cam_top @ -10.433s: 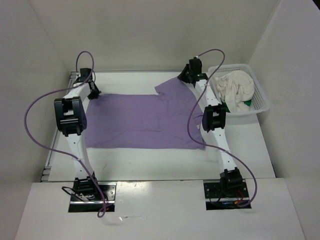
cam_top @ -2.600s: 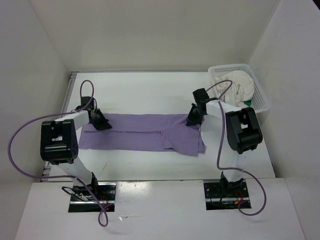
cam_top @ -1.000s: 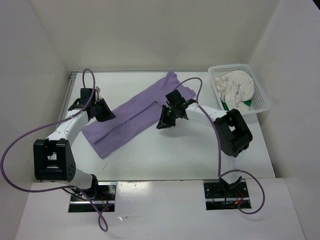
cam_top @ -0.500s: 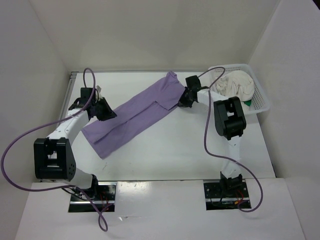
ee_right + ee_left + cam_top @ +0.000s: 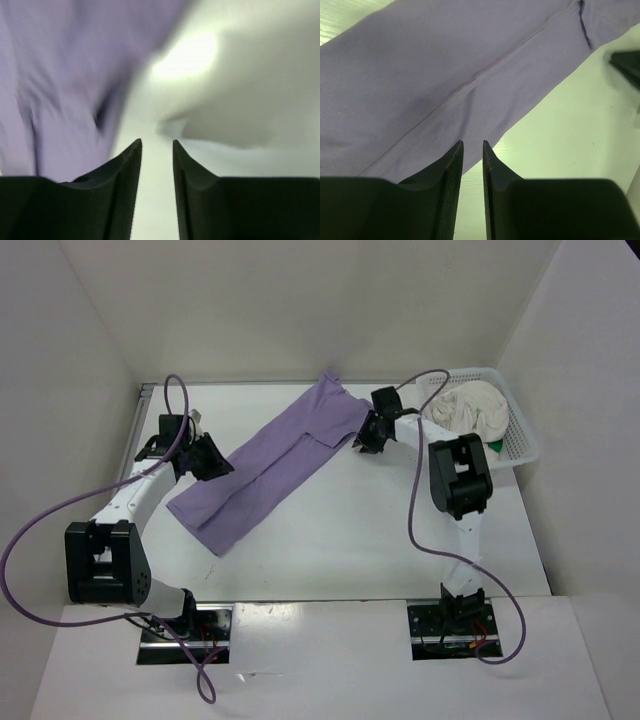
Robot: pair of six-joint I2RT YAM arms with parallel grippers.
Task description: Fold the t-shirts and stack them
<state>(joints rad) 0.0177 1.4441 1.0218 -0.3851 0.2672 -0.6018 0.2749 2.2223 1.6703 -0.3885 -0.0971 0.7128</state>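
Observation:
The lavender t-shirt (image 5: pixel 270 465) lies folded into a long strip, running diagonally from the front left to the back middle of the table. My left gripper (image 5: pixel 215 462) is at the strip's left edge; in the left wrist view its jaws (image 5: pixel 471 145) stand a narrow gap apart and empty, with the cloth (image 5: pixel 445 65) just past the tips. My right gripper (image 5: pixel 360 443) is beside the strip's far right edge; its jaws (image 5: pixel 157 142) are slightly apart and empty, and the blurred cloth (image 5: pixel 60 75) lies to their left. The cream shirt (image 5: pixel 468 410) and a bit of the green shirt (image 5: pixel 492 447) lie in the basket.
The white mesh basket (image 5: pixel 470 372) stands at the back right corner against the wall. White walls close in the table at the left, back and right. Purple cables loop off both arms.
Over ten seconds the flat shirt was folded into a strip and swung diagonal. In the last half second the strip's far end shifted slightly left and my right gripper opened a little. The left arm stayed.

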